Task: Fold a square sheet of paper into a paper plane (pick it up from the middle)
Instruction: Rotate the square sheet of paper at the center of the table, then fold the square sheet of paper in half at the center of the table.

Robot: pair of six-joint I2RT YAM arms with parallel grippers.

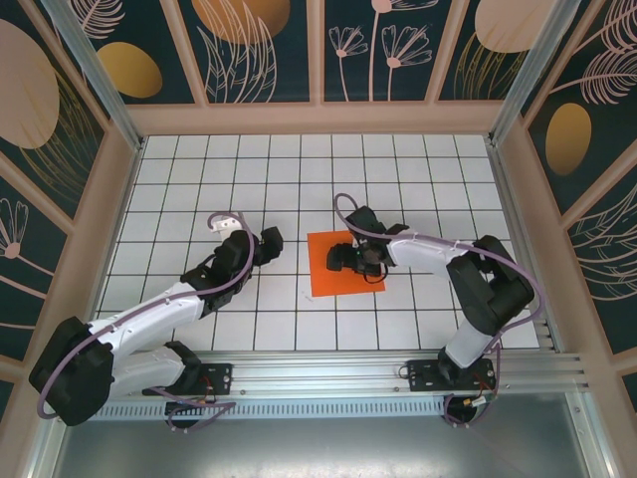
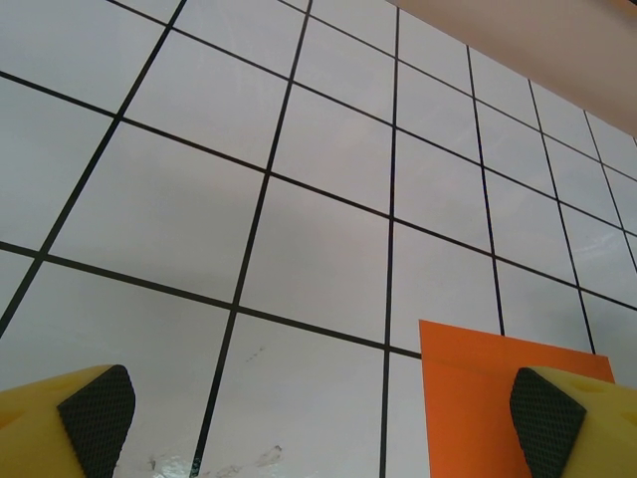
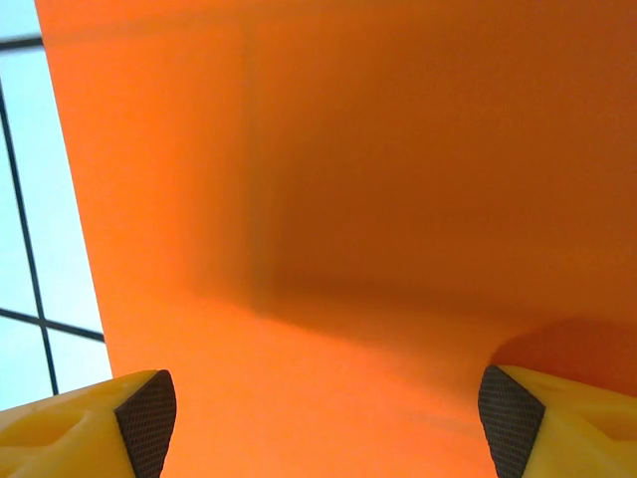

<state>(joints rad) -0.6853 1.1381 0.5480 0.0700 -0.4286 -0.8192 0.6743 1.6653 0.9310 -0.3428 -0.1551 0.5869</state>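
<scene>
Tabletop (image 1: 199,179) of white tiles with black grid lines sits inside dark leaf-painted walls (image 1: 259,50). A thin bright orange square sheet of paper (image 1: 323,281) lies mid-table. The right gripper (image 1: 345,259) reaches low over it, jaws spread wide. The left gripper (image 1: 267,245), jaws likewise apart, is just left of it. The left wrist view catches the sheet's corner against bare tiles.

Top view: right tool (image 1: 340,259) covers the middle-right of the square sheet of paper (image 1: 320,282); jaw gap too small and dark to read there, contact unclear. Left wrist: sheet (image 2: 468,398) cut by bottom edge, right part behind left tool's finger (image 2: 582,423). Right wrist: sheet (image 3: 348,199) runs off top, right, bottom; right tool's fingers (image 3: 144,418) cropped at the bottom, touching sheet or not unclear.
</scene>
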